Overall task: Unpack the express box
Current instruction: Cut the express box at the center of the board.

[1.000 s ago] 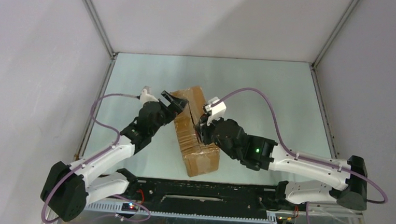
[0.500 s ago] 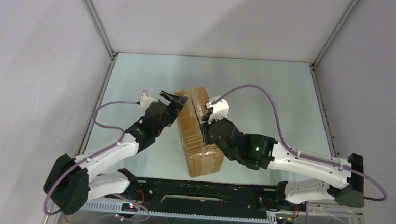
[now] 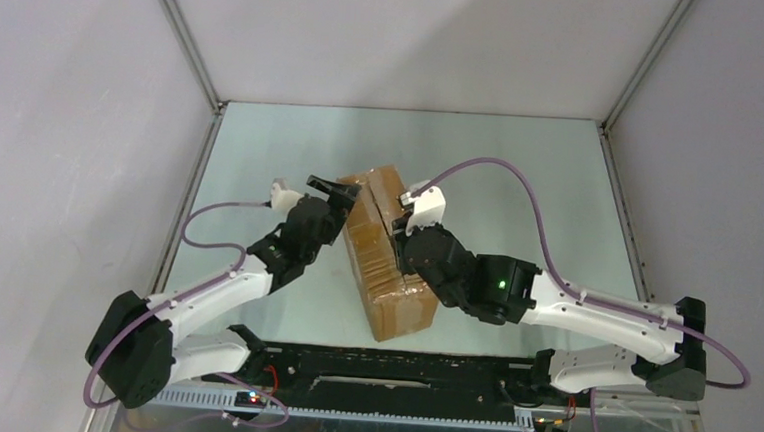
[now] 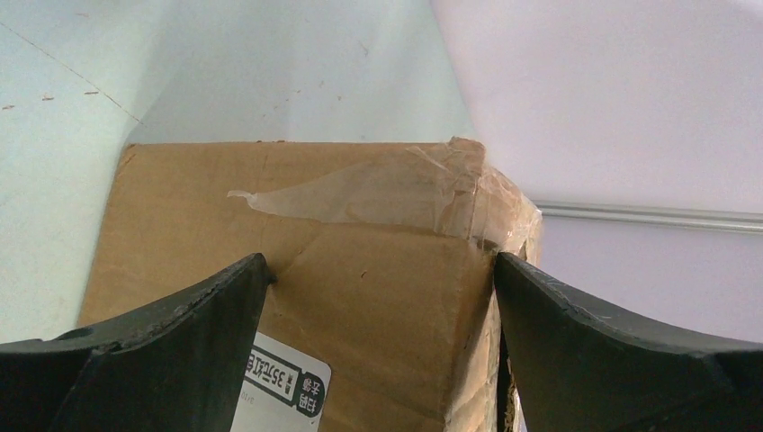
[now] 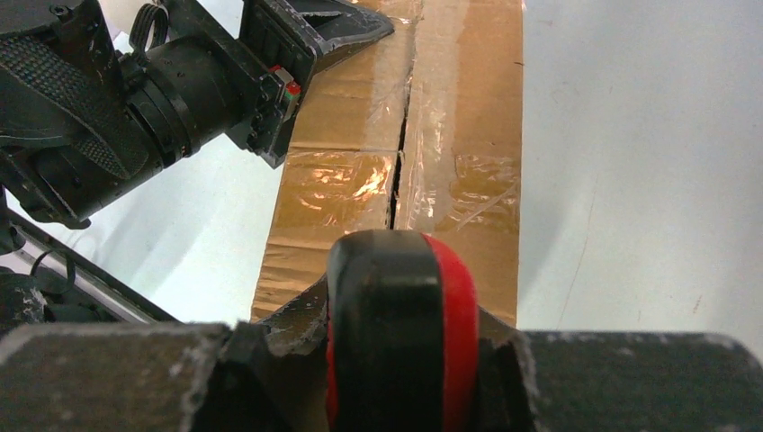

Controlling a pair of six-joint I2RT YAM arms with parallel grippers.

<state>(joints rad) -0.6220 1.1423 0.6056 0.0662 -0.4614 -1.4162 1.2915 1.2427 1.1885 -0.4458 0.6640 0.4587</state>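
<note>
Change since earlier: the right gripper has slid farther along the box top toward its far end. The left gripper has stayed at the far left corner, and the box's near end has swung slightly to the right.
Express box: brown carton lying flat at the middle of the table, between the two arms. Its near end is towards the arm bases and its length angles away to the left.
Right gripper: fingers clamped on a black-and-red tool, held over the box top.
Black-and-red tool: in line with the taped seam. Whether it touches the cardboard cannot be told.
Taped seam: runs the length of the top, with a dark gap showing between the flaps under glossy tape.
Left gripper: jaws spread wide, straddling the box's far left corner. Contact with the cardboard is unclear.
White label: on the box side facing the left wrist camera, low between the fingers.
Loose tape: wrinkled clear strip across that side, up to the corner.
Table: pale green surface.
Walls: plain, pale grey.
</note>
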